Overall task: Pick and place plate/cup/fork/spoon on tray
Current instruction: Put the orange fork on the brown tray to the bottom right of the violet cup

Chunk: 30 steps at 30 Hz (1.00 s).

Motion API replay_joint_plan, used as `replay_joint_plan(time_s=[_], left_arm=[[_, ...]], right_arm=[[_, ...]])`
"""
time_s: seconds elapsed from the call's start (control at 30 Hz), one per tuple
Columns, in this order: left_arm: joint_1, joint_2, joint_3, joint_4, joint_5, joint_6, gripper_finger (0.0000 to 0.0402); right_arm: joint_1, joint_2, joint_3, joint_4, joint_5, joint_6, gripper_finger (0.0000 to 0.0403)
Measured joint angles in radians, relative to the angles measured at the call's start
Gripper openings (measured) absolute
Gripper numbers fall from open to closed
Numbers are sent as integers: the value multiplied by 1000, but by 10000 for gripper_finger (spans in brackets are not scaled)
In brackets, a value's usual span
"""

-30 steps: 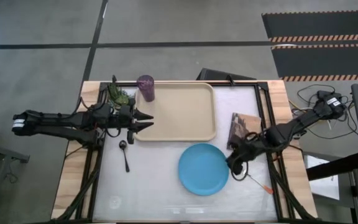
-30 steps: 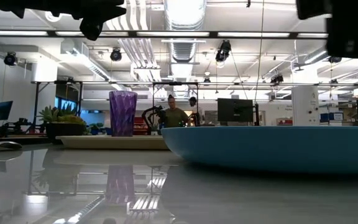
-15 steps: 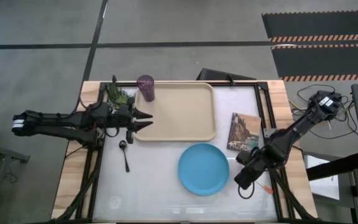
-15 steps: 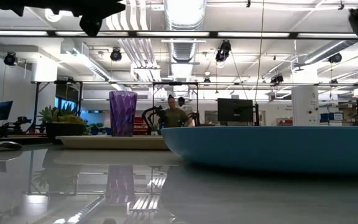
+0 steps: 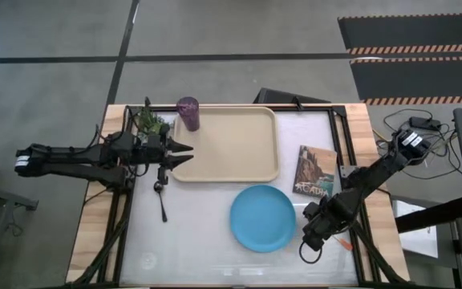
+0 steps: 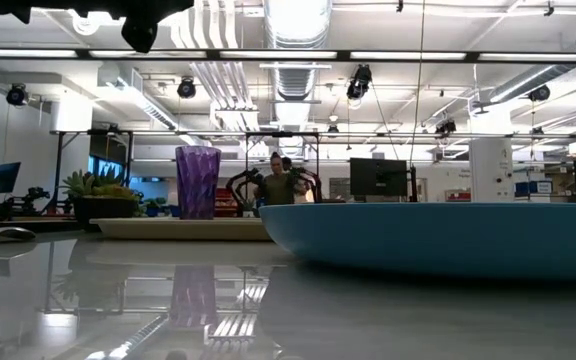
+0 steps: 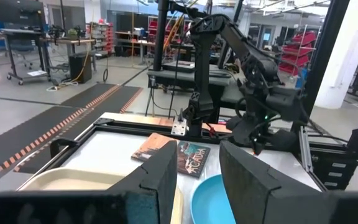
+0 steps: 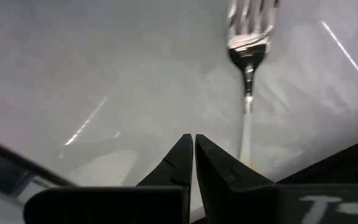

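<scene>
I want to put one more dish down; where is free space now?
The tray is bare; only the cup stands at its far-left corner. Table is bare between spoon and plate. Crowded: plate's right, with book, fork, right gripper.

On your worktop [image 5: 191, 241] the tray [image 5: 231, 144] lies at the back, the cup [image 5: 188, 113] touching its back-left corner. The plate [image 5: 262, 217] sits in front, the spoon [image 5: 161, 198] to its left, the book [image 5: 312, 170] and fork [image 5: 339, 239] to its right.
</scene>
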Motion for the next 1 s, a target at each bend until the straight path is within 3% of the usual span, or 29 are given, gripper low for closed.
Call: replay_joint_plan(time_s=[0.73, 1.0], left_arm=[[0, -18, -2, -2, 6, 0, 103], [0, -15, -2, -2, 6, 0, 103]], right_arm=[[0, -19, -106, 0, 8, -2, 12], [0, -18, -117, 18, 19, 24, 83]])
